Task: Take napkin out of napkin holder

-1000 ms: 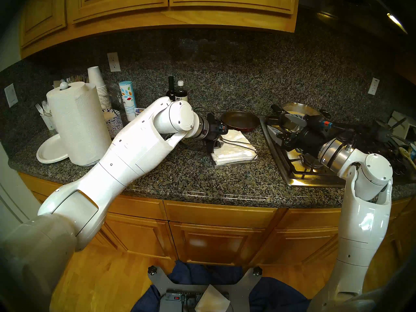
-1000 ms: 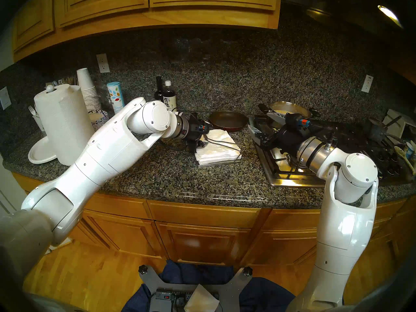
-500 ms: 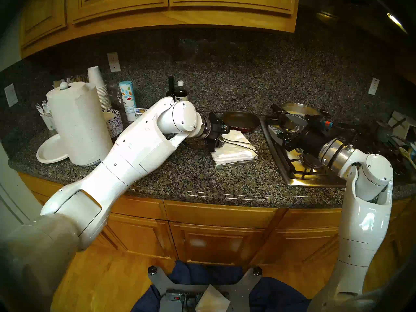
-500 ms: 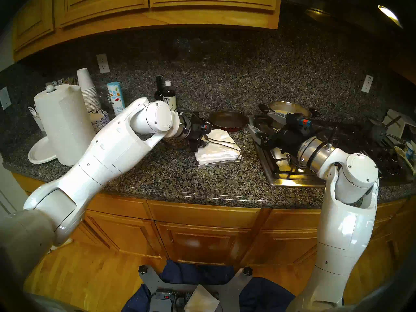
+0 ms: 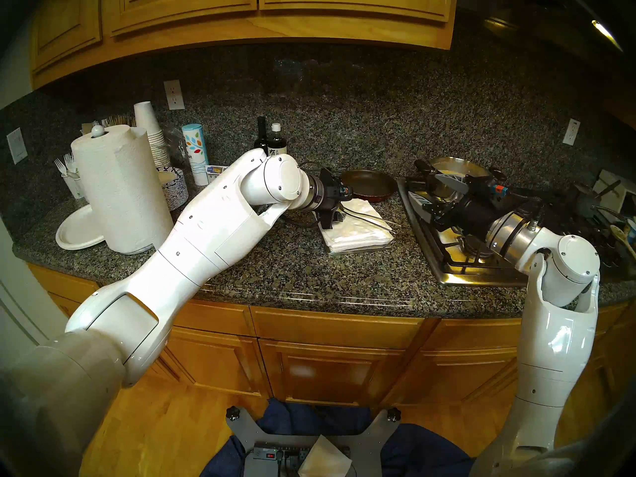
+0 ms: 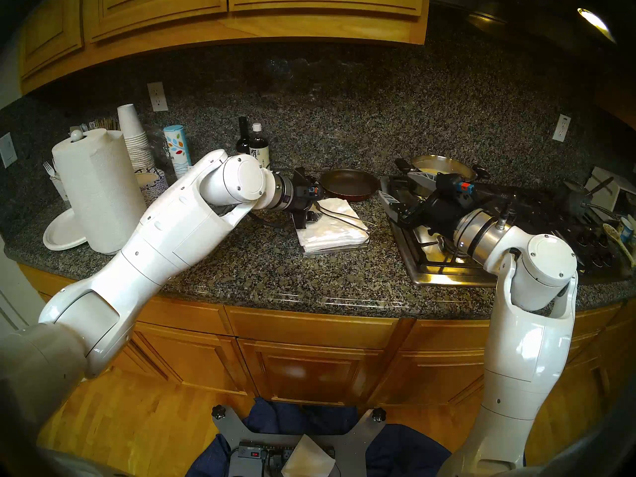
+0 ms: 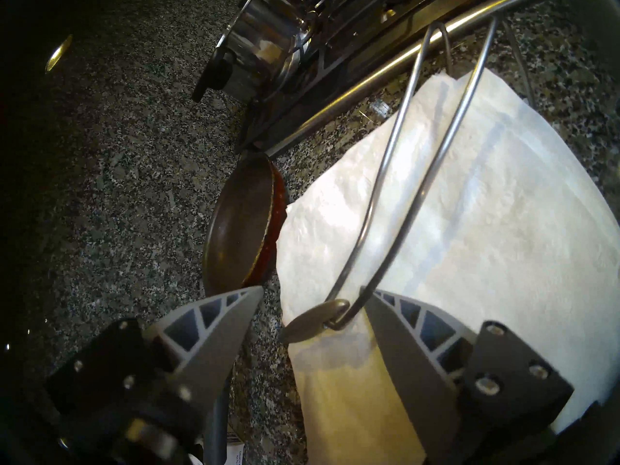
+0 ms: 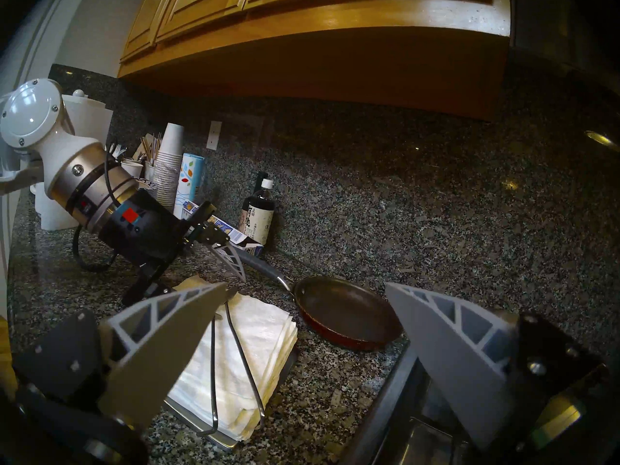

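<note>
A stack of white napkins fills the flat silver napkin holder (image 5: 361, 251) on the counter. The top napkin (image 5: 364, 209) lies crooked on the stack. The holder's wire arm (image 5: 370, 217) slants up towards its spoon-shaped tip (image 7: 308, 321). My left gripper (image 7: 312, 288) stands open at the stack's left edge, the tip between its fingers and the wire loop against one finger. My right gripper (image 5: 430, 195) hangs open over the stovetop's left edge, right of the holder, holding nothing.
A brown frying pan (image 5: 366, 185) sits just behind the holder. The steel stovetop (image 5: 481, 269) with a steel pot (image 5: 457, 166) lies to the right. Two dark bottles (image 5: 275, 144), a paper towel roll (image 5: 117, 190), cups and plates crowd the back left.
My left gripper rose a little and opened slightly. The wire arm's tip came up off the stack with it. The right arm barely moved.
</note>
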Motion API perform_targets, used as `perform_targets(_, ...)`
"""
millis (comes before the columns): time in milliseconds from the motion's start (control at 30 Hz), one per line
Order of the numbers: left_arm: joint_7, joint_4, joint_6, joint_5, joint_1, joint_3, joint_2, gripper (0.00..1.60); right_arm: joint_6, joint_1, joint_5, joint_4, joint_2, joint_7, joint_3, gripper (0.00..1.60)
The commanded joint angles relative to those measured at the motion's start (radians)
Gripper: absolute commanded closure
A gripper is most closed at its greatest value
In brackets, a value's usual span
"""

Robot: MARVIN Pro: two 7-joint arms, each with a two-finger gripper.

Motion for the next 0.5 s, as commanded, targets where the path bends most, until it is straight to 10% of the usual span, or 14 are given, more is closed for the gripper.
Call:
perform_targets(0, 0.046, -0.034, -0.002, -0.012, -0.02, -0.042, -0.021, 0.33, -0.001, 0.027, 0.002, -0.02, 0.006, -0.004, -0.006, 0.0)
perform_targets(467, 0.078, -0.05, -0.021, -0.043, -0.008, -0.07, -0.041, 0.29, 0.0, 0.025, 0.002, -0.024, 0.006, -0.013, -0.006, 0.0)
